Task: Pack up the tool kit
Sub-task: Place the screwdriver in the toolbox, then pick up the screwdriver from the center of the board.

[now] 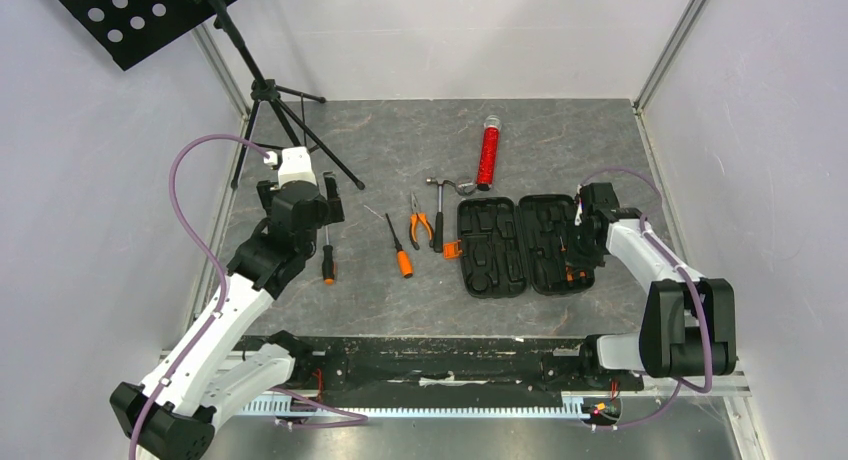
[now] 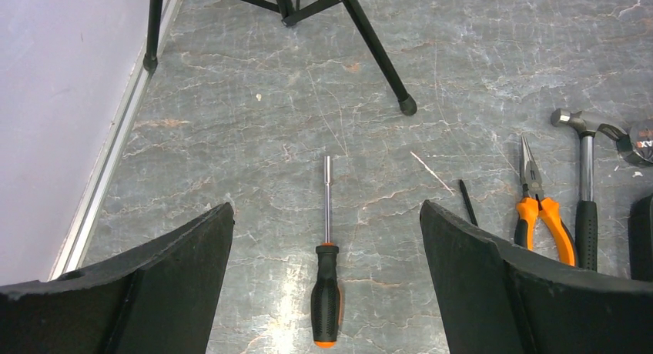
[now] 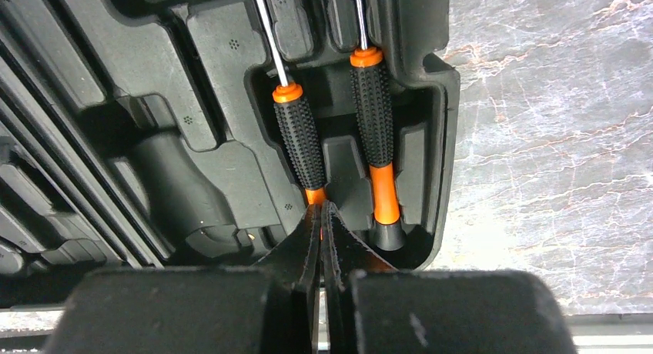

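Observation:
The black tool kit case (image 1: 512, 246) lies open on the table. In the right wrist view two orange-and-black screwdrivers (image 3: 299, 138) (image 3: 375, 108) sit in the slots of the case (image 3: 154, 100). My right gripper (image 3: 321, 209) is shut, its tips over the orange end of the left one, nothing between the fingers. My left gripper (image 2: 327, 206) hangs open above a loose screwdriver (image 2: 326, 288), which lies between its fingers (image 2: 177, 269). Another screwdriver (image 1: 400, 252), the pliers (image 1: 420, 222) and the hammer (image 1: 440, 212) lie left of the case.
A red tube (image 1: 488, 155) lies behind the case. A black tripod stand (image 1: 270, 95) stands at the back left, one foot (image 2: 407, 105) just beyond the left gripper. Walls close the table on three sides.

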